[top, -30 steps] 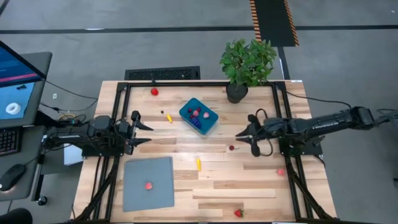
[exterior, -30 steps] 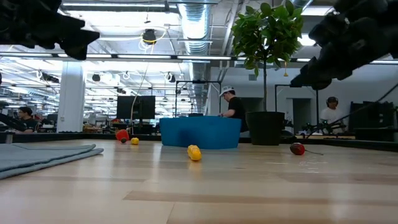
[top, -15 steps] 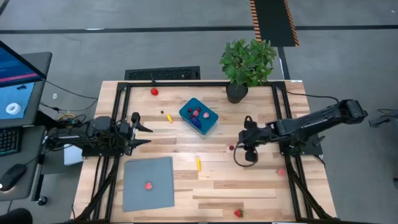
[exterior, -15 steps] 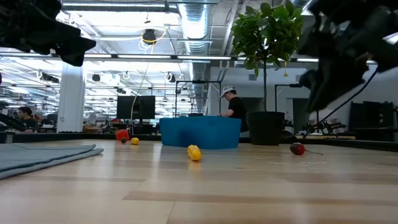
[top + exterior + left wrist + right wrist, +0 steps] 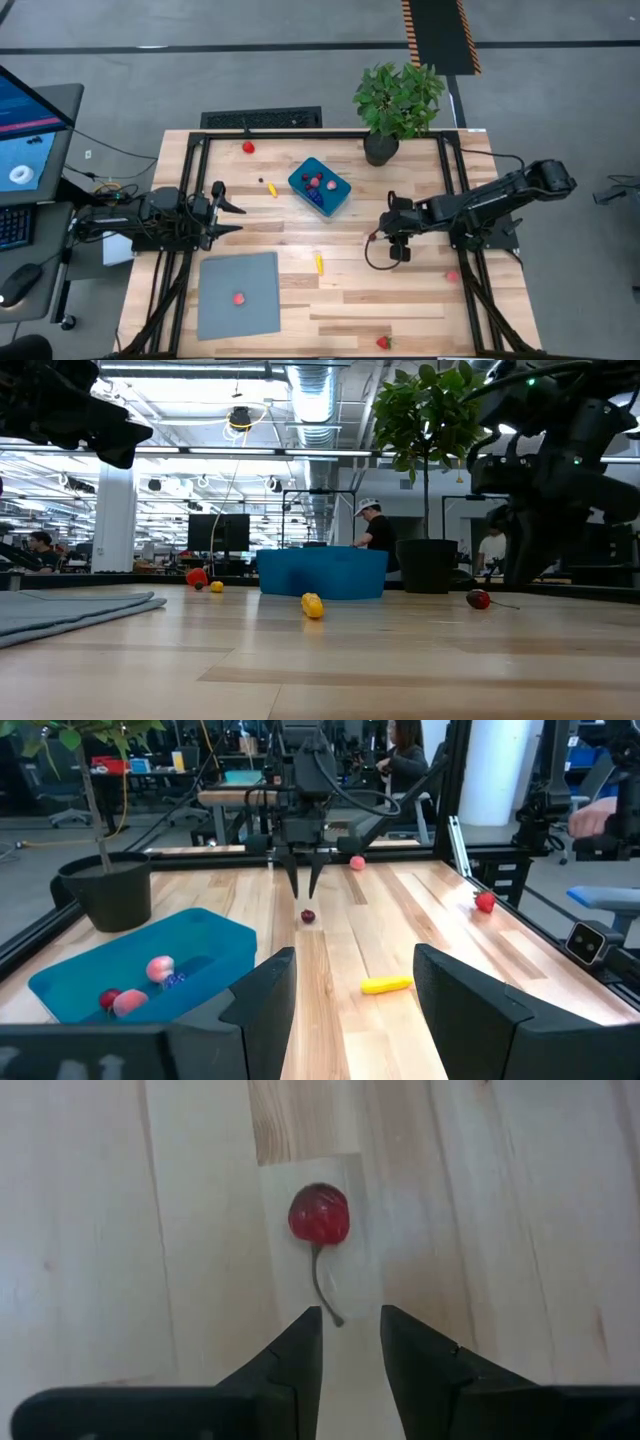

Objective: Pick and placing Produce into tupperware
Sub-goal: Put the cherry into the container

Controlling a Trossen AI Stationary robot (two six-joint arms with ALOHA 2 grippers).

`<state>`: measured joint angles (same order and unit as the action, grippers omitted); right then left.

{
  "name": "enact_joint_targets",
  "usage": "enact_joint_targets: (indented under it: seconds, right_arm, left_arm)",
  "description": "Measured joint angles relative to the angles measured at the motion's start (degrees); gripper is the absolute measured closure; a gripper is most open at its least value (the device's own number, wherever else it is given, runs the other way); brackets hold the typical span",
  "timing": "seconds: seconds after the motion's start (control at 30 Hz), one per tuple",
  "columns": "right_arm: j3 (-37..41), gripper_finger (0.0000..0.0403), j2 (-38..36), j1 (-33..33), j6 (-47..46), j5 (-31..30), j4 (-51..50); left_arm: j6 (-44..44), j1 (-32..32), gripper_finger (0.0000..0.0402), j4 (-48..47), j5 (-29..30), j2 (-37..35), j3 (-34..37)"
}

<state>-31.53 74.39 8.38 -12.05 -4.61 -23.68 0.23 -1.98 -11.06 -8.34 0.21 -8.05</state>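
Cherry (image 5: 319, 1215) lies on the table (image 5: 400, 300); right end effector (image 5: 350, 1342) hovers above it, fingers slightly apart, empty.

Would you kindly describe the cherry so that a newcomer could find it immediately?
From the leafy green potted plant, look down the wooden table to the right gripper, jaws slightly apart. Just beyond it lies the small dark-red cherry, the only piece with a thin stem.
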Motion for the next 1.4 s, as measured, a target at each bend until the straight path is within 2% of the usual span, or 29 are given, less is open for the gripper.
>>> enact_joint_targets:
  seconds: [0.43,0.8,1.4]
  right_arm:
    - [0.02,0.0268,6.83,-0.28,0.35,0.25,6.71]
    - [0.04,0.0272,7.36,-0.28,0.43,1.55,8.66]
    - [0.04,0.0373,7.48,-0.28,0.06,3.24,9.60]
  left_arm:
    - [-0.44,0.00,0.0208,-0.01,-0.20,0.00,0.00]
    - [-0.65,0.00,0.0208,-0.03,-0.17,0.00,0.00]
    - [-1.10,0.00,0.0208,-0.32,-0.13,0.00,-0.02]
